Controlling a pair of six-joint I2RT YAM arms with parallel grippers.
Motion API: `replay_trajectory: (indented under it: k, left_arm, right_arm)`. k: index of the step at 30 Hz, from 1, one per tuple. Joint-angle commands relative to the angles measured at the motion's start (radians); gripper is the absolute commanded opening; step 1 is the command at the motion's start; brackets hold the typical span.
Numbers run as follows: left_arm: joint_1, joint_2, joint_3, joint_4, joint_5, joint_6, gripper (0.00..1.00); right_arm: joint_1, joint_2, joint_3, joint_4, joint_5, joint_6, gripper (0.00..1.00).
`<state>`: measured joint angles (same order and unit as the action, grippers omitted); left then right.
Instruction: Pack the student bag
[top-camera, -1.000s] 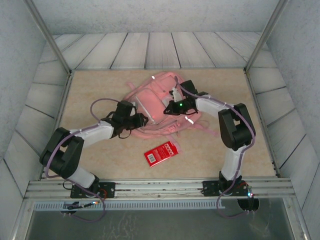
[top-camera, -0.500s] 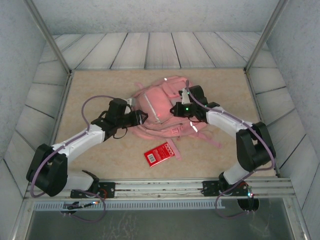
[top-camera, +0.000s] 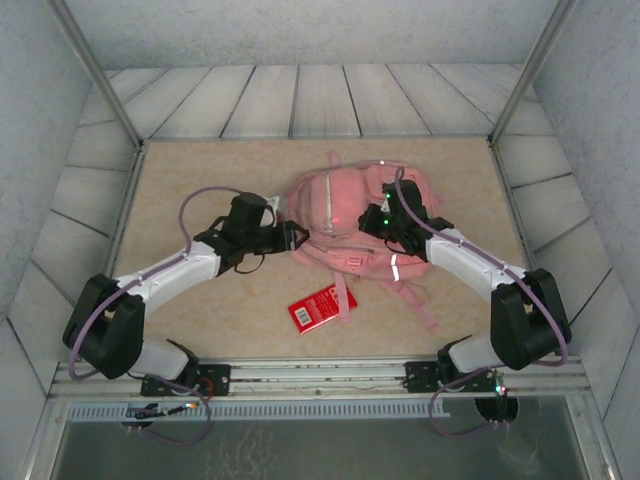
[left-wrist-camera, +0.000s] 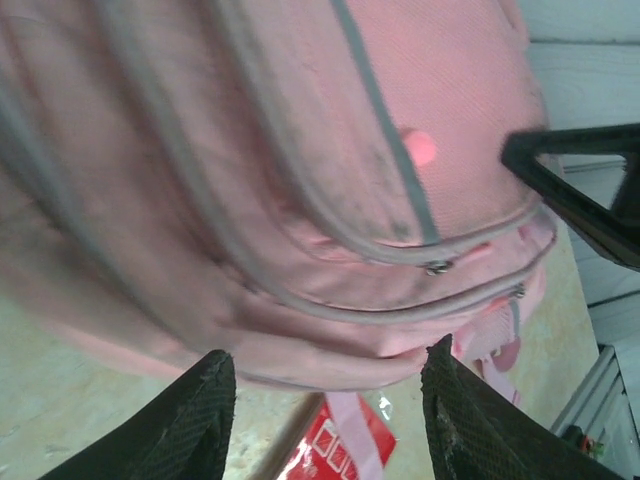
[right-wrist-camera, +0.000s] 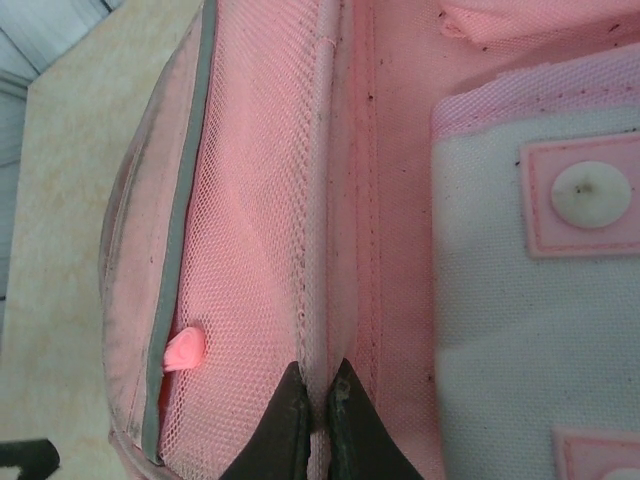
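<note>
The student bag, a soft pink backpack, lies on the tan table with its straps trailing toward the near edge. My right gripper is over the bag's right side. In the right wrist view it is shut on a pink seam edge of the bag, beside a pale patch. My left gripper is at the bag's left edge. In the left wrist view its jaws stand open, tips against the bag's lower bulge, zips running above.
A red packet lies on the table just in front of the bag, partly under a pink strap, and also shows as the red packet beyond my left fingers. Grey panelled walls ring the table.
The bag has slid to the right and turned, now lying flatter. The right gripper moved right with it, and both grippers have risen.
</note>
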<state>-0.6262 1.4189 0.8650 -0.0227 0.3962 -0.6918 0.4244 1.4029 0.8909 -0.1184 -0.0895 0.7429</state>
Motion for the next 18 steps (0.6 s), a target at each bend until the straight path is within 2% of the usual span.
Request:
replay_trajectory:
  k: [1, 10, 18]
  left_arm:
    - [-0.056, 0.031, 0.094, -0.047, -0.033, 0.046, 0.51]
    - [-0.215, 0.197, 0.271, -0.092, -0.225, 0.040, 0.48]
    - [-0.272, 0.244, 0.344, -0.172, -0.365, 0.064, 0.49]
  right_arm:
    - [-0.001, -0.024, 0.017, 0.138, 0.002, 0.068, 0.00]
    - [-0.001, -0.042, -0.005, 0.187, -0.063, 0.170, 0.00]
    - [-0.001, -0.090, -0.018, 0.227, -0.083, 0.293, 0.00]
